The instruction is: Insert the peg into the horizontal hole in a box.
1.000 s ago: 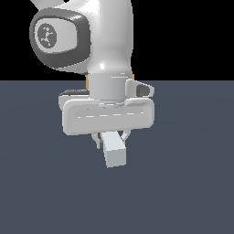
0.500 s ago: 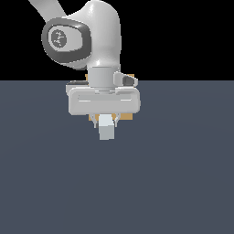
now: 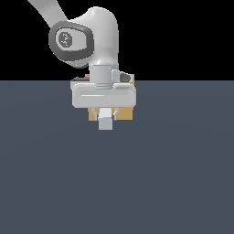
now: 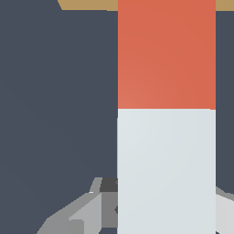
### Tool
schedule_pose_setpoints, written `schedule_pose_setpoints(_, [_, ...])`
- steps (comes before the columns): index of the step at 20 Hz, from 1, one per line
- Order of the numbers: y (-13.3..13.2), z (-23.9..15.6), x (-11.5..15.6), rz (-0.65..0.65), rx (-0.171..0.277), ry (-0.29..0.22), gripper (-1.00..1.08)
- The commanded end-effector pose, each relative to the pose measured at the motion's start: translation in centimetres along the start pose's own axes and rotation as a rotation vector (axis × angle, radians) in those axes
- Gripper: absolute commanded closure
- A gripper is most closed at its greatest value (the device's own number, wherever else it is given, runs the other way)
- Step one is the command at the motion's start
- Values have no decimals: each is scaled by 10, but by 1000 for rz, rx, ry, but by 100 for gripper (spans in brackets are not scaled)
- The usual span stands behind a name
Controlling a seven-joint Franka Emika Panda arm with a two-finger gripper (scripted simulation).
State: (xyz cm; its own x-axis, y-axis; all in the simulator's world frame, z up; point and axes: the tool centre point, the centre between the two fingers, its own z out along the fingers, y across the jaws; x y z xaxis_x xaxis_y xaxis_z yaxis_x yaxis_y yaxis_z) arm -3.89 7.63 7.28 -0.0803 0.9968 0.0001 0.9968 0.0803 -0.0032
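My gripper (image 3: 105, 112) is shut on the peg (image 3: 105, 119), whose pale grey-white end faces the exterior camera just below the hand. In the wrist view the peg (image 4: 166, 137) runs from the fingers (image 4: 87, 212) outward, pale near them and orange-red at the far end. The orange-red end reaches the tan box (image 4: 87, 4), seen only as a thin strip. In the exterior view the box (image 3: 127, 112) stands right behind my hand, mostly hidden by it. Its hole is hidden, so I cannot tell whether the peg tip is inside it.
The dark grey-blue floor (image 3: 173, 173) spreads all around the box and arm. The arm's large white links (image 3: 77, 39) rise above the hand toward the exterior view's left.
My hand has moved away from the exterior camera toward the box, carrying the peg; hand and peg look smaller and the box now shows around the hand.
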Motion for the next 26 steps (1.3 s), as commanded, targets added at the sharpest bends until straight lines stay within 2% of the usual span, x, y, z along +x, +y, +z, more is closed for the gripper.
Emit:
schedule_pose_setpoints(1, [2,-2,4,7,-3,0,108])
schedule_pose_setpoints(17, [3,-2,6,8,-2,1,108])
schedule_pose_setpoints(22, [2,-2,23,8,-3,1,108])
schedule_pose_setpoints(26, [2,-3,50,8,-4,1,108])
